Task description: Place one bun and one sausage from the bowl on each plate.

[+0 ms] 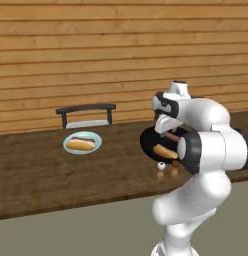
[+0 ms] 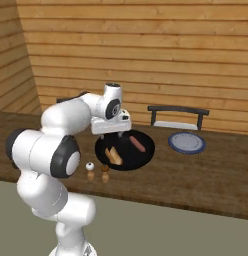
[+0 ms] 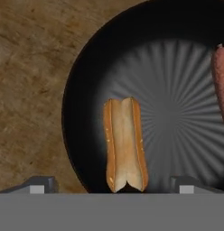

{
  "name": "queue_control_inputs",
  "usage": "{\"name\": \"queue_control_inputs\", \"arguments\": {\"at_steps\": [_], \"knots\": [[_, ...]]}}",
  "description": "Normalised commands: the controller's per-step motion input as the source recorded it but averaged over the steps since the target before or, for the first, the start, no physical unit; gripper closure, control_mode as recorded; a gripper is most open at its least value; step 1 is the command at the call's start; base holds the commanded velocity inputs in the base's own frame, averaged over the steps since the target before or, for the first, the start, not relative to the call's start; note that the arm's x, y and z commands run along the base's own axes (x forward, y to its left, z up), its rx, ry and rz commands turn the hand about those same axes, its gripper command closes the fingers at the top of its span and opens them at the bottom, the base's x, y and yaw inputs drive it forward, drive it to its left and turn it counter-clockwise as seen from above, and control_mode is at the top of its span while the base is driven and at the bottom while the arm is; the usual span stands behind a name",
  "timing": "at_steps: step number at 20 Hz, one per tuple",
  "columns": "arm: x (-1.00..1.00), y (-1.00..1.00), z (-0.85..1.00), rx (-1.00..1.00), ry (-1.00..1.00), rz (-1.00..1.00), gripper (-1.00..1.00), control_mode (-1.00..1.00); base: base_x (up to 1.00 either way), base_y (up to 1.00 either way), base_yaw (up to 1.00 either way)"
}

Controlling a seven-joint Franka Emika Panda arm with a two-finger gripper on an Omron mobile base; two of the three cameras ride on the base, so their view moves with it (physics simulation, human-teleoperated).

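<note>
From the left base view, the two-finger gripper (image 1: 165, 131) is hovering over the wide black bowl (image 1: 146, 142); the pale blue-green plate (image 1: 82, 142), well off to its side, is already carrying a filled bun.

From the right, the dark blue-grey plate (image 2: 186, 142) is lying bare to the right of the smooth reddish sausage (image 2: 137, 144).

In the hand view, jaws spread wide and empty are flanking the split golden bun (image 3: 125, 144) directly below; descending and closing looks next.

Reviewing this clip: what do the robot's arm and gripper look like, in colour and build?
A glossy white arm of rounded, bulbous segments with black bands at the joints and a grey-capped white cylinder at the wrist. The gripper has a white, boxy body and two small dark grey fingertips. No cables are visible.
</note>
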Motion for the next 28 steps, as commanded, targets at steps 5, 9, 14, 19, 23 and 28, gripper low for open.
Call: {"name": "queue_control_inputs", "arguments": {"at_steps": [5,9,14,19,23,28], "knots": [[0.00,-0.04,-0.43,0.03,0.02,0.00,-1.00,-1.00,0.00,0.00,0.00],[0.00,0.00,-0.57,0.03,0.02,0.00,-1.00,-1.00,0.00,0.00,0.00],[0.00,-0.01,-0.51,0.01,0.04,0.00,-1.00,-1.00,0.00,0.00,0.00],[-0.01,-0.12,-0.20,0.00,0.00,0.00,-1.00,-1.00,0.00,0.00,0.00],[0.00,-0.01,-0.22,0.00,0.00,0.06,-1.00,-1.00,0.00,0.00,0.00],[0.00,0.00,-0.34,0.00,0.00,0.09,-1.00,-1.00,0.00,0.00,0.00]]}}
